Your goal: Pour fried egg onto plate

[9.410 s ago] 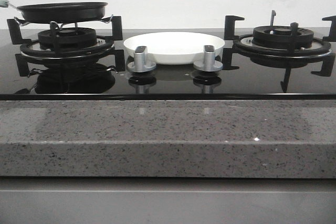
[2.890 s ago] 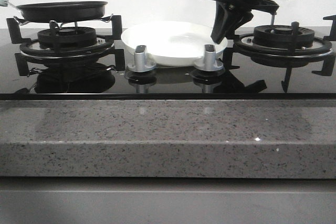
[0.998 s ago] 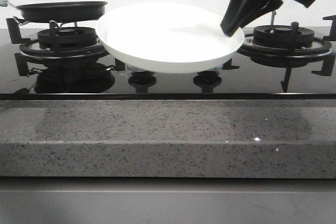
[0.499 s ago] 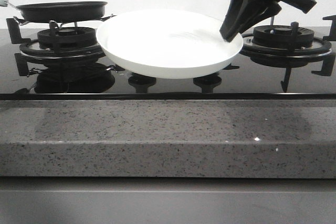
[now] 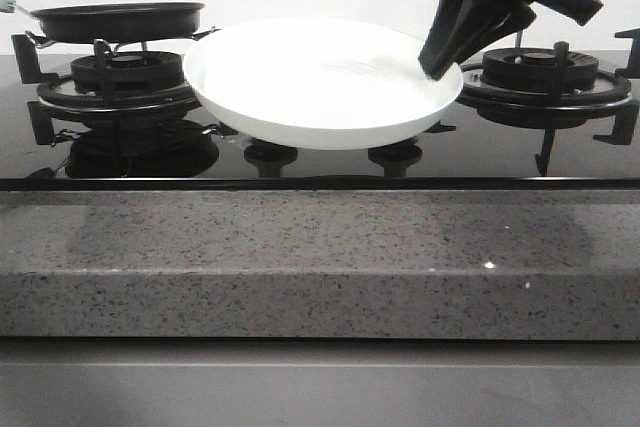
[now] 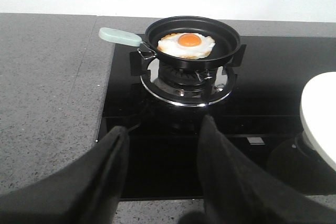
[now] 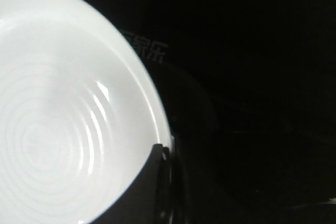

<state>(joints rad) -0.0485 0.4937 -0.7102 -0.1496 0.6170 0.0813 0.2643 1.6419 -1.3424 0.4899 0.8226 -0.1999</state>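
Grey speckled counter [image 5: 300, 257] up front, black glass hob [image 5: 320, 162] behind. Right gripper [image 5: 437, 65] clamped on the plate [image 5: 320, 82] rim, plate held off the glass between burners. Left gripper [image 6: 160, 145] fingers spread, holding nothing. Fried egg [image 6: 185, 44] sits in the black pan [image 6: 192, 43] on the left burner [image 6: 184, 77].

Your right end effector [image 5: 437, 65] is all matte black: a bulky angular housing up top that narrows into long tapering fingers, with a thin black cable looping off by its upper side. In the left wrist view, your left end effector [image 6: 163, 174] shows two broad, soft-looking black fingers [image 6: 107, 177] with rounded tips. No markings or screws are legible on either.
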